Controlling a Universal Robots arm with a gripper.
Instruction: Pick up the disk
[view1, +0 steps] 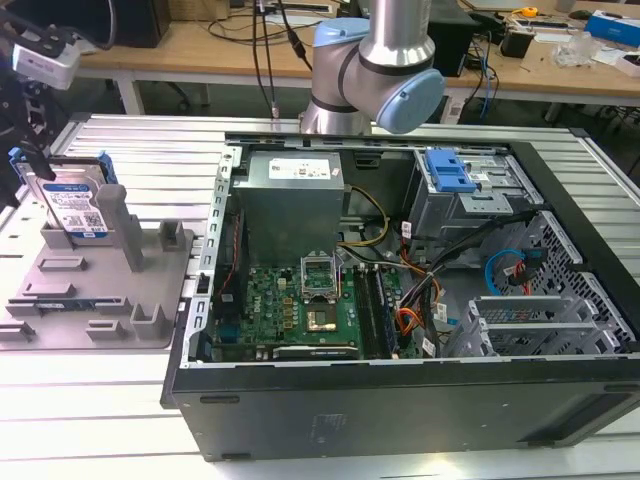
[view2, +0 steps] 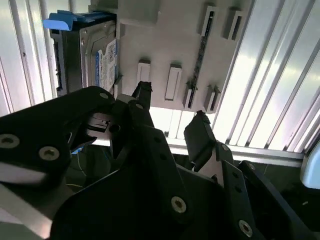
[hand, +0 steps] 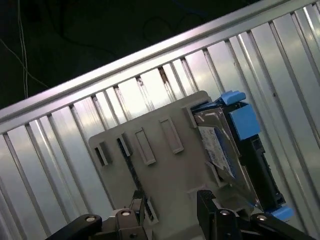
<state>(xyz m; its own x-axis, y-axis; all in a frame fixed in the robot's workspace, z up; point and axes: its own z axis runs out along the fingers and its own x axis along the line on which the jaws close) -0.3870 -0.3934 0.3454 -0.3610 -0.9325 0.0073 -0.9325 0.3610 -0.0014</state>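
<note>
The disk (view1: 75, 205) stands on edge in a slot at the back of the grey fixture plate (view1: 100, 300), at the exterior view's left. It is silver with a white-and-blue label and blue side rails. Both wrist views show the disk (view2: 97, 55) (hand: 220, 150) on the plate (view2: 170, 45) (hand: 150, 165). My gripper (view1: 28, 150) hangs just above and to the left of the disk. In the wrist views the gripper (view2: 170, 112) (hand: 172, 207) is open, its black fingers (view2: 200, 132) spread over the plate with nothing between them, and the disk lies off to one side.
An open computer case (view1: 400, 290) fills the middle and right of the slatted metal table (view1: 130, 150), close against the fixture plate. A blue-handled drive cage (view1: 450, 170) sits inside it. The arm's base (view1: 375, 60) stands behind the case. Cluttered benches line the back.
</note>
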